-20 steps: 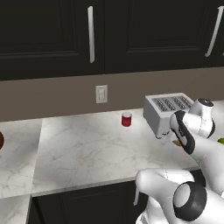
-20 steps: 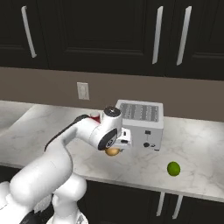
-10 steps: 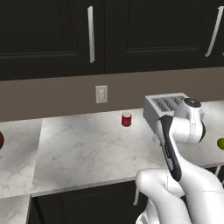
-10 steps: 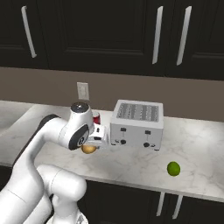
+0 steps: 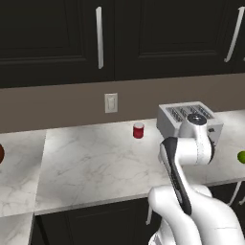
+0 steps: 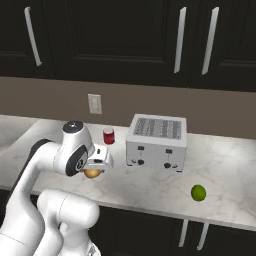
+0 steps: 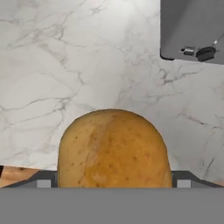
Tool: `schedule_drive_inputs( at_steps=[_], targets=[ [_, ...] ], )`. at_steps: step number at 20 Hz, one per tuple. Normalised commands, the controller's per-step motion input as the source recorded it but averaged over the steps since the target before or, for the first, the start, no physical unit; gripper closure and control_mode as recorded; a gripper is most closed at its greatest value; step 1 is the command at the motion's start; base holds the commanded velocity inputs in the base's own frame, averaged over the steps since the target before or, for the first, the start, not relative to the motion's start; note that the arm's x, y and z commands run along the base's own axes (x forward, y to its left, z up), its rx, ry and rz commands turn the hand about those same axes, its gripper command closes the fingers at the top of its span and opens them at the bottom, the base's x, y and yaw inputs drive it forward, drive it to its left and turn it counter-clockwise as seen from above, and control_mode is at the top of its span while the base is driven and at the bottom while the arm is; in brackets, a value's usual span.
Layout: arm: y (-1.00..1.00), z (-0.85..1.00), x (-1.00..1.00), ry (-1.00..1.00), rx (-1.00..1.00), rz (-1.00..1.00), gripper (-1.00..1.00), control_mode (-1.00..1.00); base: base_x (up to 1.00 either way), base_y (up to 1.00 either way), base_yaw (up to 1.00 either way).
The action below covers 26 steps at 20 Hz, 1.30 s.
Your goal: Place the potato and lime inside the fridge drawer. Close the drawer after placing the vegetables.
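The potato, lifted above the table near its front edge and left of the toaster, sits clamped across its middle in the widely spread pincer; it is probably firm, fairly light and lumpy, so a hold across the broad belly suits it. The lime, smooth and liable to roll, rests near the table's front edge, right of the toaster. The hand view alone shows the potato's speckled skin; the right base view places both items.
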Motion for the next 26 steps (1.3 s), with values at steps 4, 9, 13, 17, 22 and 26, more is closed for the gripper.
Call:
schedule_drive_inputs(
  at_steps=[4,9,13,17,22,26],
  targets=[
    [0.00,0.00,-0.33,-0.03,0.00,-0.07,1.00,1.00,-0.50,-0.15,-0.08],
    [0.00,0.00,0.00,0.00,0.00,0.00,1.00,1.00,-1.00,-0.34,-0.19],
    [0.00,0.00,0.00,0.00,0.00,0.00,1.00,1.00,-1.00,-0.53,-0.23],
    [0.00,0.00,0.00,0.00,0.00,0.00,1.00,1.00,-0.75,-0.78,-0.26],
    [0.00,0.00,0.00,0.00,0.00,0.00,1.00,1.00,-0.27,-0.98,-0.26],
    [0.00,0.00,0.00,0.00,0.00,0.00,1.00,1.00,-0.33,-1.00,-0.25]
  ],
)
